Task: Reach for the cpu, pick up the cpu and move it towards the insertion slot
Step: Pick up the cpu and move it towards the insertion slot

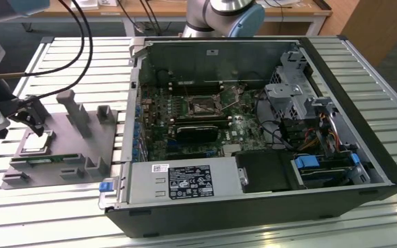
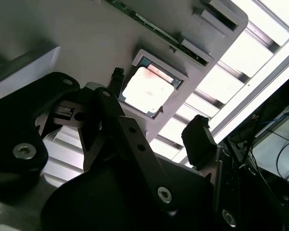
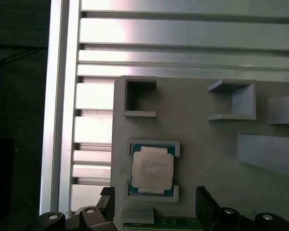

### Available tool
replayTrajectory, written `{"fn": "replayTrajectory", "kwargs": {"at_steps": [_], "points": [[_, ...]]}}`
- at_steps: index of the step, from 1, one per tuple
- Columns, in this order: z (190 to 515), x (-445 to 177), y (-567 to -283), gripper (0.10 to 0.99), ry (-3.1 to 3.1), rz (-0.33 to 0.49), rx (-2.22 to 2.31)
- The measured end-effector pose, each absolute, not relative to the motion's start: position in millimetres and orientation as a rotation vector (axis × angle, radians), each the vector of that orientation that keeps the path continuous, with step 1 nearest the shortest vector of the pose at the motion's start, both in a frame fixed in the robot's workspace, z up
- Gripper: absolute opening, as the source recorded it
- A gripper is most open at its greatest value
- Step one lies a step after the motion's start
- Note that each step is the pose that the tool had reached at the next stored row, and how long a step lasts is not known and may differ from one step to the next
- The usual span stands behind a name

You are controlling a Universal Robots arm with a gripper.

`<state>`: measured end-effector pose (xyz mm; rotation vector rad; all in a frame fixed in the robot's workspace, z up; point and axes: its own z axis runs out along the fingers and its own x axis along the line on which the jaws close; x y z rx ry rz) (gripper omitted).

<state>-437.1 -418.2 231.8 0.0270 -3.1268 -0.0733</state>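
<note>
Found the cpu (image 1: 35,143) lying flat, metal top up, in a shallow square nest of the grey fixture (image 1: 60,139), at the exterior view's left and in the lower half of that frame. Noted the fixture resting on the slatted metal counter (image 1: 81,57), just beside the open computer case (image 1: 254,212). Spotted a thin green memory stick (image 1: 43,159) lying in the same fixture, next to the chip and nearer the frame's lower edge.

Found the claw (image 3: 154,202) poised over the nest and spread wide. Saw, in both wrist views, 2 black fingers (image 3: 206,204) standing apart on opposite sides of the chip, with the gap between them wider than the chip itself. Saw nothing gripped. Could not tell whether the fingertips touched the fixture.

Located the insertion slot (image 1: 203,107) on the green board inside the case, near the middle of the exterior view's frame and well apart from the cpu. Noted its shiny frame and dark centre, with a black rectangular block (image 1: 197,132) just below it in the frame. Saw black cables (image 1: 81,46) running from the frame's upper left down toward the claw.
</note>
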Motion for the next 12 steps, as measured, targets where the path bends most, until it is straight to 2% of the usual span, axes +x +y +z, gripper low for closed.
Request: {"fn": "replayTrajectory", "kwargs": {"at_steps": [12], "points": [[210.3,-436.1,-417.0,0.761,-3.127,-0.073,0.027]]}}
